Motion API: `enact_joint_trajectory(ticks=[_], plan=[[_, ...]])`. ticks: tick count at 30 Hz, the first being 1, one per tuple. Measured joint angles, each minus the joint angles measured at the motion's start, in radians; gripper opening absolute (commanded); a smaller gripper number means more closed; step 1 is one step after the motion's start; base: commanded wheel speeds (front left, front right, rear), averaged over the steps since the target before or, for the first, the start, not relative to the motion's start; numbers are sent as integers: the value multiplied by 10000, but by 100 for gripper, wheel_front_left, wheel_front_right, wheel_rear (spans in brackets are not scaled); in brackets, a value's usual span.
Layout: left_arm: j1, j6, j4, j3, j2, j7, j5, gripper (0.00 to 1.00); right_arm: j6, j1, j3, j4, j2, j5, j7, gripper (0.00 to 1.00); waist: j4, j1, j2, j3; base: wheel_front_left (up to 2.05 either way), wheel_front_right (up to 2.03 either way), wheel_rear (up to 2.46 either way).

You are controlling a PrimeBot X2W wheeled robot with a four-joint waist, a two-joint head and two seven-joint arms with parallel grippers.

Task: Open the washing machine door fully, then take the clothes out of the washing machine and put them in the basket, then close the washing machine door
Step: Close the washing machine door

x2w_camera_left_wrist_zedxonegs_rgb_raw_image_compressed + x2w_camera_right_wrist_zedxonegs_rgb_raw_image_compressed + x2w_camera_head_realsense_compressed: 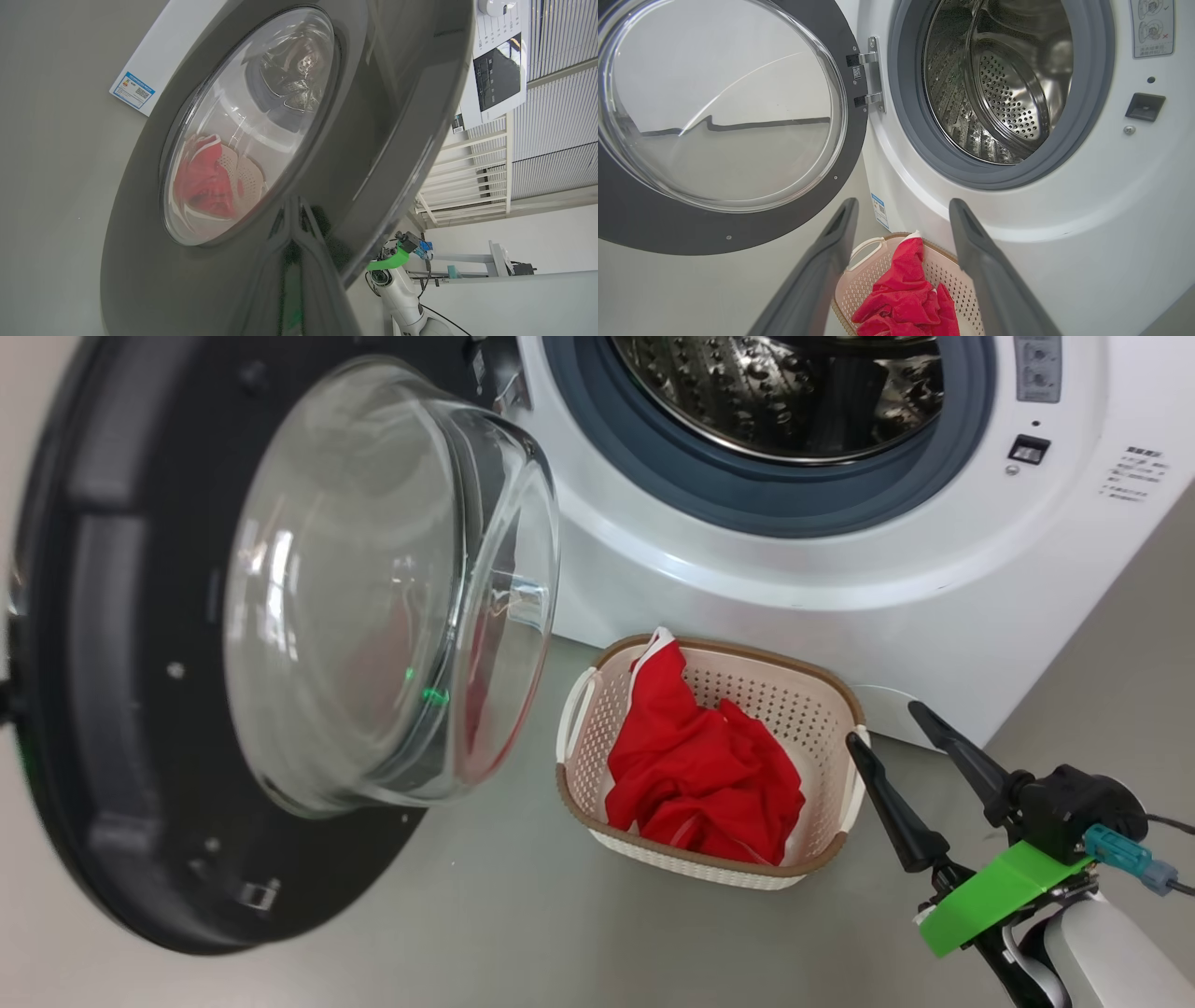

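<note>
The washing machine door (121, 663) stands swung wide to the left of the washing machine (840, 569). It is a broad glossy black disc with a bulging bowl of clear glass (373, 588) at its centre, hung on a metal hinge (868, 77) at the left edge of the white front. The round mouth is ringed by a smooth grey rubber gasket (747, 495), and behind it the steel drum (784, 392) shines, dimpled and pierced with small holes. The basket (812, 700) sits on the matt grey floor (467, 915), close to the foot of the washer's front. It is a small cream plastic rectangle with perforated walls, a brown woven-look rim and looped side handles. The clothes (700, 765) lie inside it, a crumpled heap of bright red soft fabric with white trim. They are bunched toward the basket's left side, with one fold climbing over the far left corner of the rim. The right gripper (883, 723) hangs just beside the basket's right edge with its two long, dark, tapered fingers spread apart and nothing between them (a green bracket sits behind them on the wrist). The left gripper (299, 219) is clenched, its fingers together close to the door's mirror-like outer face. Whether they touch it I cannot tell. A blue-edged label sticker (133, 91) is stuck low on the washer's white left side.
</note>
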Motion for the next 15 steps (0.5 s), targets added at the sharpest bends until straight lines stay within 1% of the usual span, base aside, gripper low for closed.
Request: enact_joint_trajectory(ticks=[2, 3, 15], plan=[[209, 0, -435, -12, -134, 88, 0, 0, 0, 123, -61, -46, 50, 0, 0, 100, -60, 0, 0, -62, 0, 0, 0], [356, 0, -786, -31, -290, 134, 2, 0, 0, 175, -125, -61, 69, 0, 0, 100, -125, 0, 0, -104, 0, 0, 0], [699, 0, -2610, -389, -1206, 451, 59, 0, 0, 345, -384, -182, 267, -2, 0, 100, -784, 0, 0, -207, 0, 0, 0]])
